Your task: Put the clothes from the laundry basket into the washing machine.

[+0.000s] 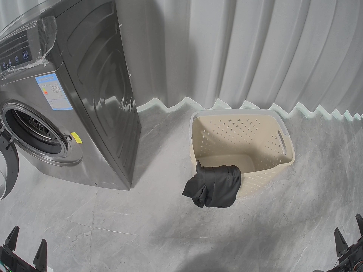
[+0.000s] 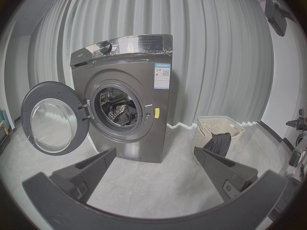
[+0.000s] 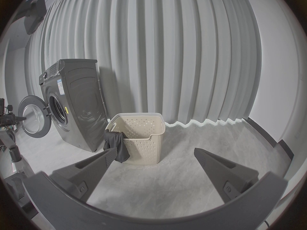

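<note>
Black garment (image 1: pixel 213 186) hangs over the laundry basket (image 1: pixel 230 112) rim.
Washing machine (image 1: pixel 94 76) door (image 2: pixel 52 118) open, dark clothes (image 2: pixel 126 114) inside; both jaws released, empty.

The head camera looks steeply down from above; both wrist cameras sit low, facing forward across the floor (image 1: pixel 151 227) — all three share the washing machine (image 1: pixel 94 95) and laundry basket (image 1: pixel 234 112).
</note>
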